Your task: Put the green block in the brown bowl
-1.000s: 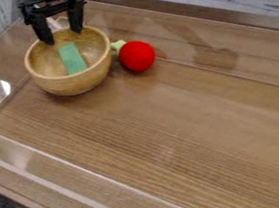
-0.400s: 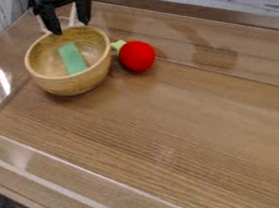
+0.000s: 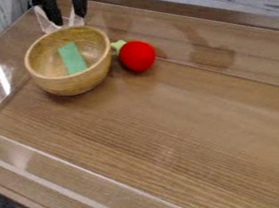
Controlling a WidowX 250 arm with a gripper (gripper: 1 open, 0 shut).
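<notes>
The green block (image 3: pixel 71 57) lies inside the brown bowl (image 3: pixel 44 84) on the bench (image 3: pixel 173 120), beside a red ball (image 3: pixel 137 56); the gripper (image 3: pixel 64 15) hangs above the bowl's far rim, jaws narrowly parted, empty.

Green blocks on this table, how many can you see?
1. The small light-green rectangular block lies inside the round light-brown wooden bowl at the table's far left. None other shows, and little seems hidden.

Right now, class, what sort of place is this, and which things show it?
Probably a robot test bench: a wooden table walled with clear panels, a gripper over a brown bowl holding a green block, beside a red ball.
</notes>
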